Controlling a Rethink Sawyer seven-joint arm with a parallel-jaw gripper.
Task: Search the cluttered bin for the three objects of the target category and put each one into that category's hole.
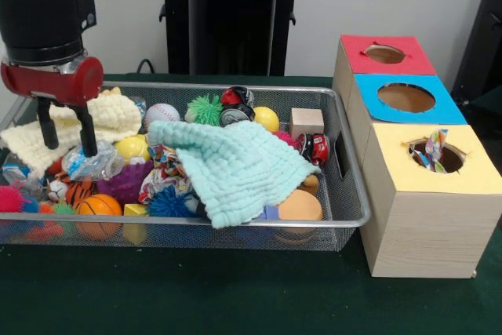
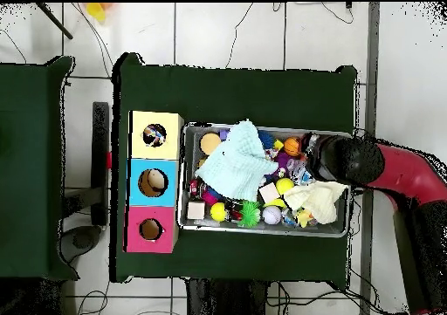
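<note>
My gripper [image 1: 70,148] hangs open over the left end of the wire bin [image 1: 235,223], its two black fingers [image 1: 86,135] empty in front of a cream cloth [image 1: 110,115]. The tips sit just above a crinkled clear bag [image 1: 90,162]. A mint cloth [image 1: 235,166] covers the bin's middle. Around it lie a baseball [image 1: 161,114], a green spiky ball [image 1: 205,109], a yellow ball [image 1: 267,118], a wooden cube [image 1: 306,121], an orange basketball [image 1: 98,208] and a purple spiky toy [image 1: 125,182]. From above, the gripper [image 2: 330,161] is at the right end of the bin [image 2: 262,231].
Three wooden boxes stand right of the bin, with holes in a red top [image 1: 384,54], a blue top [image 1: 405,97] and a yellow top [image 1: 438,154]. A colourful patterned piece [image 1: 434,147] sticks out of the yellow hole. Dark green cloth covers the table.
</note>
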